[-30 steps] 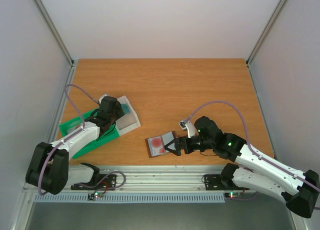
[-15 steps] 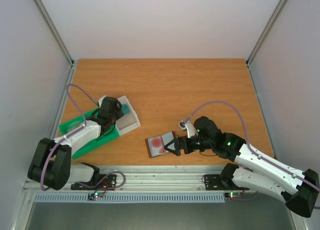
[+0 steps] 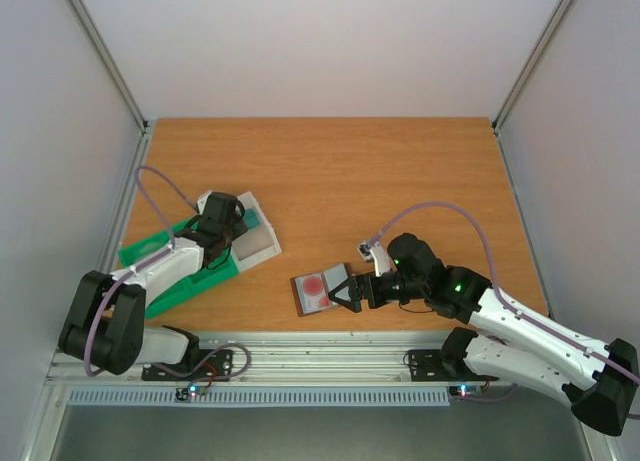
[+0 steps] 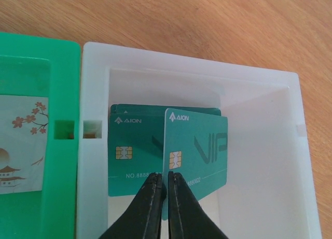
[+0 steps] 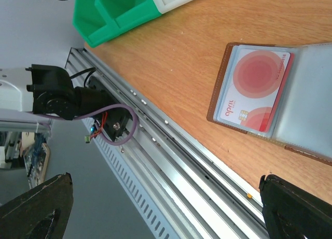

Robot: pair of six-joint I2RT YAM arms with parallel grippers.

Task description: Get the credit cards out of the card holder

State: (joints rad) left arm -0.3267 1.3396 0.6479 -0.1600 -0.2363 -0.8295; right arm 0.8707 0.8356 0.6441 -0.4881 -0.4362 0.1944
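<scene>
The card holder [image 3: 318, 291] lies open flat on the tabletop [image 3: 350, 181], close to its near edge and in front of the right arm; a pale card with red circles [image 5: 254, 88] sits in its left pocket, face up, still tucked in; the right fingers [image 5: 298, 208] are spread wide at the holder's right side, gripping nothing, and I cannot tell whether they touch it. Over on the left a white box [image 4: 192, 60] sits right against a green tray [image 4: 26, 57]; the left fingers [image 4: 154, 197] reach down into the box, pressed together and pinching the bottom edge of a teal card [image 4: 196, 151] that stands tilted; a second teal card [image 4: 132, 151] lies just behind it, partly covered, in the same box. In the tray there is a card with a blossom print [image 4: 21, 145].
</scene>
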